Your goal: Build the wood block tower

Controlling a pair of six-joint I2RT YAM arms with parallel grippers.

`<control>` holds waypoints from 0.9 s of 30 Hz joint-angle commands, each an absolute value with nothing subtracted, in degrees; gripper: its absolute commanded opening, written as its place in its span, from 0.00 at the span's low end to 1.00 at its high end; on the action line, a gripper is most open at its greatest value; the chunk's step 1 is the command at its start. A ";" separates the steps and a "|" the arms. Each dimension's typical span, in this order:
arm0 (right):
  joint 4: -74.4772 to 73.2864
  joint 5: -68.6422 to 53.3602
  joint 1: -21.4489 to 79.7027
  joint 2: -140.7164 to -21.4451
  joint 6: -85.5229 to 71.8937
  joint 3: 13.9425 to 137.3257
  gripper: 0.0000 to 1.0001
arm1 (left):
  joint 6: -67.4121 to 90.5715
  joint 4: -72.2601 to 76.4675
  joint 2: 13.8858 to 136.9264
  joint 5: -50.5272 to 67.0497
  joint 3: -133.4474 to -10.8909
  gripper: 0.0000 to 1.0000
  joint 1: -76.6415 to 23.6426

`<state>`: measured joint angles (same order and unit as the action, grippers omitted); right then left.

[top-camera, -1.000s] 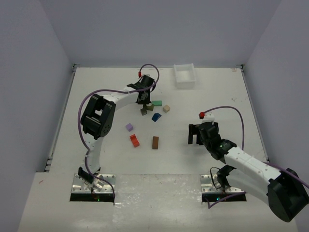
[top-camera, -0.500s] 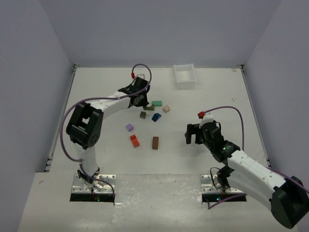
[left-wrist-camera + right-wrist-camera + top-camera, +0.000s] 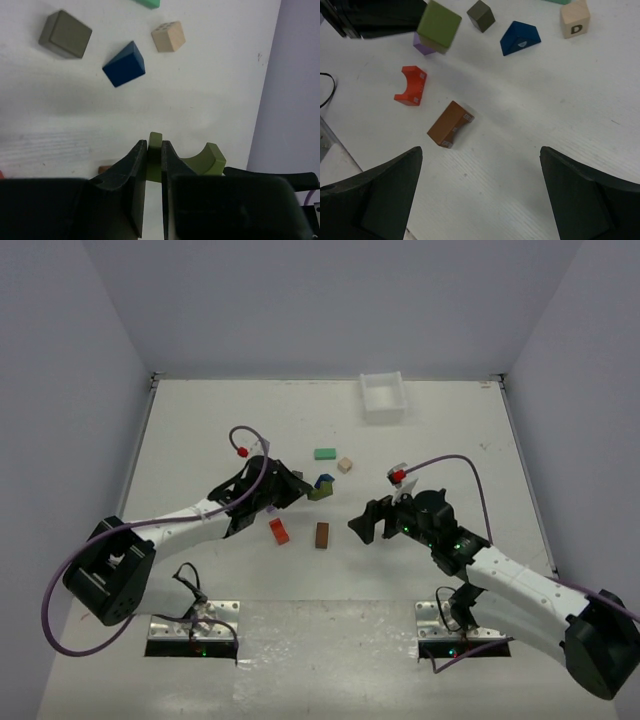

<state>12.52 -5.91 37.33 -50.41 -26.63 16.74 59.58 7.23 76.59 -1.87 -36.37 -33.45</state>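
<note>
The left pincer point(image 3: 154, 146) is being drawn back from the far middle of the desk point(image 3: 450, 440) toward its near side, clamped tight on an olive arch block point(image 3: 202, 159). The right pincer point(image 3: 480, 150) is being held spread wide and empty near the brown bar point(image 3: 450, 124). The red arch point(image 3: 411, 85), blue wedge point(image 3: 520, 37) and beige cube point(image 3: 575, 17) are being left loose mid-desk.

wood blocks point(image 3: 450, 123): scattered, unstacked | olive arch point(image 3: 207, 159): pinched by one leg

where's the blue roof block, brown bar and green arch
blue roof block point(image 3: 522, 40) right wrist view, triangular face
brown bar point(image 3: 449, 122) right wrist view, top face
green arch point(image 3: 210, 159) left wrist view, free leg
</note>
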 commanded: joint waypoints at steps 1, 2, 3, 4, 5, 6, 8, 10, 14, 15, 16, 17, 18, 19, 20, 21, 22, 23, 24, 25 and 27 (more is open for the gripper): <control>18.77 0.19 42.74 -56.44 -32.32 24.05 0.99 | 74.49 15.29 69.22 -12.35 -33.57 0.00 -38.79; 19.19 1.80 44.47 -58.18 -33.63 25.95 0.99 | 76.53 15.29 68.15 -14.97 -32.73 0.00 -39.80; 19.09 2.29 45.35 -59.74 -34.84 27.47 0.99 | 78.23 15.26 67.06 -16.64 -32.06 0.00 -40.74; 18.73 2.20 45.78 -61.21 -36.00 28.79 0.99 | 79.76 15.21 65.95 -17.81 -31.48 0.00 -41.63; 17.27 2.11 45.97 -63.11 -36.89 30.13 0.98 | 81.43 15.16 65.47 -19.47 -30.65 0.00 -42.15; 15.87 2.03 46.16 -64.92 -37.72 31.52 0.97 | 83.01 15.11 65.02 -21.05 -29.86 0.00 -42.66; 15.30 2.10 46.44 -65.95 -38.09 33.21 0.96 | 84.45 15.03 64.49 -21.85 -28.97 0.00 -43.36; 15.62 1.98 47.03 -68.18 -38.63 34.55 0.93 | 85.84 15.03 64.16 -22.92 -28.24 0.00 -43.95; 16.24 3.17 47.59 -69.74 -38.72 35.90 0.84 | 85.64 14.94 64.25 -23.33 -28.20 0.00 -44.46; 15.96 3.54 47.64 -70.17 -38.67 36.35 0.82 | 85.32 14.94 64.25 -23.40 -28.31 0.00 -44.58; 15.53 3.79 47.64 -70.56 -38.66 36.99 0.80 | 85.05 14.95 64.25 -23.57 -28.40 0.00 -44.76; 15.23 3.94 47.64 -71.31 -38.59 37.90 0.78 | 84.75 15.02 64.25 -23.72 -28.55 0.00 -45.06; 15.21 4.35 47.64 -71.81 -38.73 38.36 0.75 | 84.83 15.08 64.20 -23.83 -28.46 0.00 -45.28; 15.23 4.81 47.64 -72.25 -38.85 38.84 0.73 | 84.90 15.17 64.16 -23.96 -28.39 0.00 -45.51; 15.36 5.28 47.64 -72.60 -38.87 39.28 0.71 | 84.90 15.29 64.18 -24.13 -28.39 0.00 -45.75; 15.74 5.60 47.64 -72.96 -38.85 39.37 0.68 | 84.80 15.31 64.27 -24.30 -28.39 0.00 -45.94; 16.46 5.74 47.64 -73.34 -38.49 39.67 0.64 | 84.33 15.32 64.34 -24.45 -28.39 0.00 -46.14; 17.02 5.47 47.64 -73.53 -38.06 39.85 0.63 | 83.82 14.97 64.34 -24.58 -28.41 0.00 -46.14; 17.57 5.19 47.64 -73.84 -37.63 40.16 0.62 | 83.71 14.30 64.32 -24.80 -28.46 0.00 -46.14; 17.48 5.19 47.64 -74.30 -37.24 40.93 0.62 | 83.83 13.80 64.18 -24.86 -28.29 0.00 -46.14; 16.79 5.27 47.64 -75.32 -36.83 41.75 0.62 | 83.85 13.89 63.54 -24.79 -27.51 0.00 -46.14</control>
<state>14.46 3.88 47.37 -73.83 -37.95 38.09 84.07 12.14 65.12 -23.42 -28.05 -45.67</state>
